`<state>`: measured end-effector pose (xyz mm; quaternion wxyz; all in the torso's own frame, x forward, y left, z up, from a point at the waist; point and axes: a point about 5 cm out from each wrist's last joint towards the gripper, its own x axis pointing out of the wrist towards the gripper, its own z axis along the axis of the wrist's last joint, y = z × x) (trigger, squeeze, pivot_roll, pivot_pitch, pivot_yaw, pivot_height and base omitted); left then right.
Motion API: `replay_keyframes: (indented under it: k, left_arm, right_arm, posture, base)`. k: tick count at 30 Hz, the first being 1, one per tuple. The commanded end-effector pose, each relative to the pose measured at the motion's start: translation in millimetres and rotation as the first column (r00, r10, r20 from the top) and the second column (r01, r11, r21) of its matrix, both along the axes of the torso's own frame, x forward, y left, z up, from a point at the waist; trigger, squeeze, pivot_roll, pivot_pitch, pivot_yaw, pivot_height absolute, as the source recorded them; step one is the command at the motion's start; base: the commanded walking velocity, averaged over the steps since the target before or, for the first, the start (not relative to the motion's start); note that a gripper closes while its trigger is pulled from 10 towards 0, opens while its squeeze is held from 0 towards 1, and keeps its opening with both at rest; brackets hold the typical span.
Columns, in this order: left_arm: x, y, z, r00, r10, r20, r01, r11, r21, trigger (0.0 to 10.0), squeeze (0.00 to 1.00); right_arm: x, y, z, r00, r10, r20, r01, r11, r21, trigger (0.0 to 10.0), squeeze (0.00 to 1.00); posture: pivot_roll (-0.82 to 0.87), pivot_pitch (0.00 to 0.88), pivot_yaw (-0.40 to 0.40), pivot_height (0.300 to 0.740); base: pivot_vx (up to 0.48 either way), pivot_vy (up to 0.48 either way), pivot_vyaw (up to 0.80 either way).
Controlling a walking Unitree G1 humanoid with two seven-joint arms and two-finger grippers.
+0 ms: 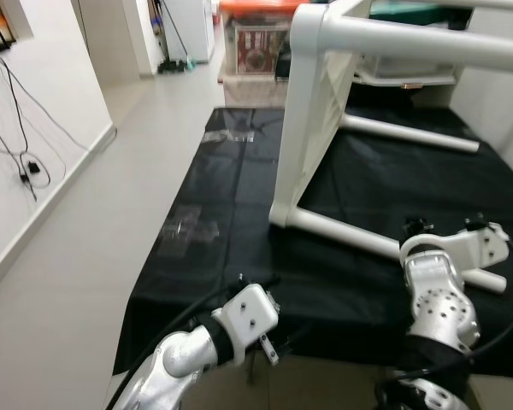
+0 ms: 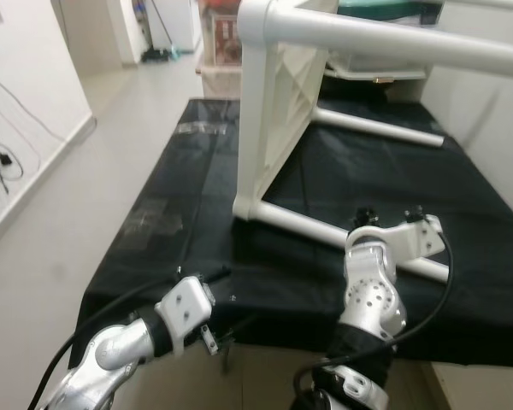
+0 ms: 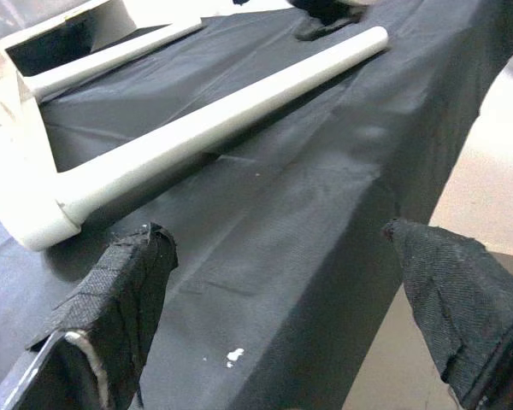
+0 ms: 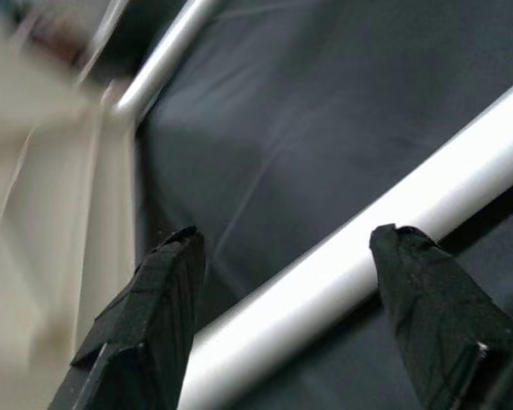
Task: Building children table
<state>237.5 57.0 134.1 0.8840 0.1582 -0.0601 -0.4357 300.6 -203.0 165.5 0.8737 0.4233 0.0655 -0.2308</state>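
The white table frame [image 1: 325, 111] lies tipped on the black-covered bench [image 1: 239, 213], its near leg tube [image 4: 342, 265] running crosswise. The right hand [image 4: 282, 282] — fingers wide — straddles that tube; the left hand [image 3: 274, 290], also wide, hovers at the bench edge, farther off.

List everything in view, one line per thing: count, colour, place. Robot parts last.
table frame: one, white, lying on its side on the black cloth, legs pointing toward the robot's right.
near leg: one, white tube, resting on the cloth in front of the right gripper.
black cloth: one, black, covering the low work surface.
clear tape patches: two, transparent, on the cloth's left part.
storage box: one, clear with orange lid, at the far end.
cables: several, black, along the left wall.
floor: grey, left of the surface.
left gripper: one, black fingers open, at the cloth's near edge.
right gripper: one, black fingers open, straddling the near leg.
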Motion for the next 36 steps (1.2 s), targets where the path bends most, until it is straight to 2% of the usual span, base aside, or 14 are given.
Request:
replay_keyframes:
  k: [1,3,5,6,7,8,9,10,11,12,13,14,26,36]
  left_arm:
    - [1.0,0.0,-2,1.000,0.009,-0.008,-0.009,1.000,0.000,10.0,0.00]
    - [7.9,3.6,-3,0.997,0.066,-0.031,-0.067,0.998,-0.017,10.0,0.00]
    - [11.3,5.1,-3,0.995,0.091,-0.042,-0.092,0.995,-0.029,10.0,0.00]
    - [11.3,5.1,-3,0.995,0.091,-0.042,-0.092,0.995,-0.029,10.0,0.00]
    - [16.0,7.1,-3,0.991,0.123,-0.055,-0.125,0.991,-0.044,10.0,0.00]
    - [20.4,8.8,-4,0.986,0.148,-0.076,-0.153,0.987,-0.058,10.0,0.00]
    - [20.4,8.8,-4,0.986,0.148,-0.076,-0.153,0.987,-0.058,10.0,0.00]
    - [23.8,10.5,-5,0.981,0.171,-0.088,-0.177,0.982,-0.063,10.0,0.00]
    - [23.8,10.5,-5,0.981,0.171,-0.088,-0.177,0.982,-0.063,10.0,0.00]
    - [27.0,12.2,-6,0.976,0.189,-0.107,-0.198,0.977,-0.076,10.0,0.00]
    - [27.0,12.2,-6,0.976,0.189,-0.107,-0.198,0.977,-0.076,10.0,0.00]
    - [31.6,15.9,-8,0.969,0.217,-0.115,-0.226,0.971,-0.076,10.0,0.00]
    - [34.5,17.5,-13,0.962,0.233,-0.140,-0.245,0.967,-0.071,10.0,0.00]
    - [34.7,16.9,-12,0.966,0.220,-0.139,-0.232,0.969,-0.079,10.0,0.00]
  right_arm:
    - [-9.5,46.1,-20,0.992,0.107,-0.073,-0.100,0.991,0.090,10.0,0.00]
    - [-10.9,32.7,-12,0.997,0.046,-0.061,-0.056,0.985,-0.163,10.0,0.00]
    - [-11.3,27.8,-4,0.999,0.048,-0.008,-0.048,0.960,-0.275,10.0,0.00]
    - [-11.3,27.8,-4,0.999,0.048,-0.008,-0.048,0.960,-0.275,10.0,0.00]
    - [-12.4,24.0,5,0.997,0.074,0.030,-0.053,0.894,-0.445,10.0,0.00]
    - [-14.8,23.5,14,0.991,0.120,0.053,-0.060,0.777,-0.626,10.0,0.00]
    - [-14.8,23.5,14,0.991,0.120,0.053,-0.060,0.777,-0.626,10.0,0.00]
    - [-17.4,25.4,18,0.985,0.162,0.059,-0.066,0.670,-0.739,10.0,0.00]
    - [-17.4,25.4,18,0.985,0.162,0.059,-0.066,0.670,-0.739,10.0,0.00]
    - [-21.5,27.8,20,0.980,0.190,0.050,-0.077,0.605,-0.793,10.0,0.00]
    - [-21.5,27.8,20,0.980,0.190,0.050,-0.077,0.605,-0.793,10.0,0.00]
    - [-27.8,30.3,19,0.979,0.203,0.032,-0.089,0.559,-0.824,10.0,0.00]
    - [-32.5,35.2,17,0.976,0.217,0.033,-0.082,0.497,-0.864,10.0,0.00]
    - [-36.9,34.6,16,0.978,0.206,0.035,-0.060,0.436,-0.898,10.0,0.00]
  posture:
    - [0.10,0.000,-0.027,0.740]
    - [0.09,0.000,-0.027,0.740]
    - [0.09,0.000,-0.027,0.740]
    - [0.09,0.000,-0.027,0.740]
    - [0.09,0.000,-0.028,0.740]
    - [0.08,0.000,-0.025,0.740]
    - [0.08,0.000,-0.025,0.740]
    - [0.08,0.000,-0.023,0.740]
    - [0.08,0.000,-0.023,0.740]
    - [0.08,0.000,-0.026,0.740]
    - [0.08,0.000,-0.026,0.740]
    - [0.08,0.000,-0.026,0.740]
    - [0.08,0.000,-0.028,0.740]
    - [0.08,0.000,-0.030,0.740]
  base:
    - [0.000,0.000,0.00]
    - [0.000,0.000,0.00]
    - [0.000,0.000,0.00]
    - [0.000,0.000,0.00]
    - [0.000,0.000,0.00]
    - [0.000,-0.240,0.00]
    - [0.000,-0.240,0.00]
    - [0.259,-0.262,0.00]
    - [0.259,-0.262,0.00]
    - [0.401,-0.259,0.00]
    - [0.401,-0.259,0.00]
    - [0.435,0.000,0.00]
    - [0.387,-0.133,0.00]
    - [0.000,0.000,0.00]
